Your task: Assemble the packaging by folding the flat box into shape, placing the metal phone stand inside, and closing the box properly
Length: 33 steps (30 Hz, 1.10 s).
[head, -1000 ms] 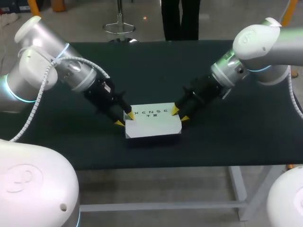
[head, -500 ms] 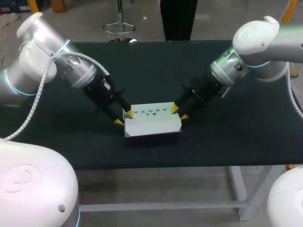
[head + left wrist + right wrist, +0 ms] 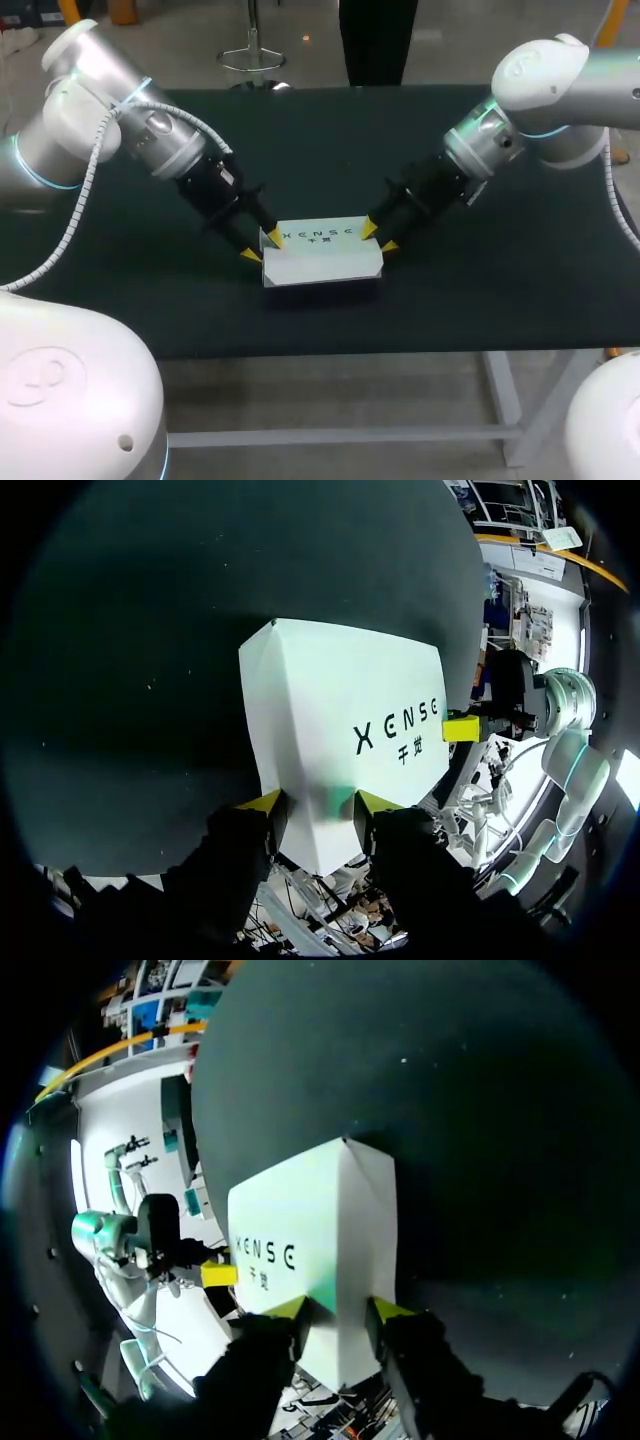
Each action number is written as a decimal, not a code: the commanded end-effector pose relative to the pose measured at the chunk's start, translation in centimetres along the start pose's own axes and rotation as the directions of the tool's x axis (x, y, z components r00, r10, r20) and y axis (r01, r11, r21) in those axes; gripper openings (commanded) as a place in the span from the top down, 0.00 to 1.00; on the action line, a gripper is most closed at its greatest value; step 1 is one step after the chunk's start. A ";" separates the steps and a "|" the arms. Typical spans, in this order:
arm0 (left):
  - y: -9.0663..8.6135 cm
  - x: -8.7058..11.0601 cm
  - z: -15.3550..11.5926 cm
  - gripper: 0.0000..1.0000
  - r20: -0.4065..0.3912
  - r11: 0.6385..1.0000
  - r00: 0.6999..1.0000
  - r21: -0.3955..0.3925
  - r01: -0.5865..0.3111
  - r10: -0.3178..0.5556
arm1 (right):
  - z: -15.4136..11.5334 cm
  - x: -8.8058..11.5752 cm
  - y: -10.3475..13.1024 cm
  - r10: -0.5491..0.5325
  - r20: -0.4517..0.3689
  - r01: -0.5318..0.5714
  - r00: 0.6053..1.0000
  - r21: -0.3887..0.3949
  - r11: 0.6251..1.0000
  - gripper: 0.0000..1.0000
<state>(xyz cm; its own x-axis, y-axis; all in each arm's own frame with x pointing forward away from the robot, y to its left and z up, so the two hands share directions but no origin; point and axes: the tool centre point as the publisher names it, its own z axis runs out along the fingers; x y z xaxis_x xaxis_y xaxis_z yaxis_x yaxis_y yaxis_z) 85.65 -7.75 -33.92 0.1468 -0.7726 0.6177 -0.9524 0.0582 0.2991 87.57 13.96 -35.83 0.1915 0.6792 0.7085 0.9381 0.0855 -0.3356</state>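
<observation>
A closed white box (image 3: 322, 255) with dark print on its lid is held a little above the middle of the dark table (image 3: 480, 270). My left gripper (image 3: 261, 247) is shut on the box's left end, one yellow tip on the lid edge and one on the left end side. My right gripper (image 3: 379, 238) is shut on the right end in the same way. In the left wrist view the box (image 3: 340, 710) runs ahead from between the fingers of the left gripper (image 3: 318, 805). In the right wrist view the box (image 3: 310, 1250) sits between the fingers of the right gripper (image 3: 338, 1308). No phone stand shows.
The dark table surface surrounds the box on all sides. Its front edge runs a short way in front of the box. Both arms slant down towards the box from the table's left and right.
The box and both grippers have hardly moved. My left arm's upper part has swung a little to the right. Both grips are unchanged.
</observation>
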 end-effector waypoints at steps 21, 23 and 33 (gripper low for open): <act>-0.7 1.0 0.7 0.53 0.003 0.999 1.000 -0.030 0.014 -0.014 | 0.9 0.9 0.6 0.005 -0.003 -0.005 1.000 0.030 1.000 0.58; -0.7 1.0 0.7 0.52 0.003 0.999 1.000 -0.031 0.015 -0.014 | 0.8 0.9 0.6 0.006 -0.002 -0.006 1.000 0.031 1.000 0.58; -0.7 0.8 0.5 0.53 0.002 0.999 1.000 -0.029 0.022 -0.022 | 0.5 0.6 0.5 0.014 0.004 -0.014 1.000 0.027 1.000 0.59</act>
<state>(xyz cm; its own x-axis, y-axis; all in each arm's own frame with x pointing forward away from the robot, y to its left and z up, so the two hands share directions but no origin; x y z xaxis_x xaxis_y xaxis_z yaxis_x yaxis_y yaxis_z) 86.10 -7.71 -34.12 0.1677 -0.7730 0.6118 -0.9422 0.0569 0.3302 87.90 13.73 -35.96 0.2033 0.6826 0.7020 0.9294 0.0910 -0.3576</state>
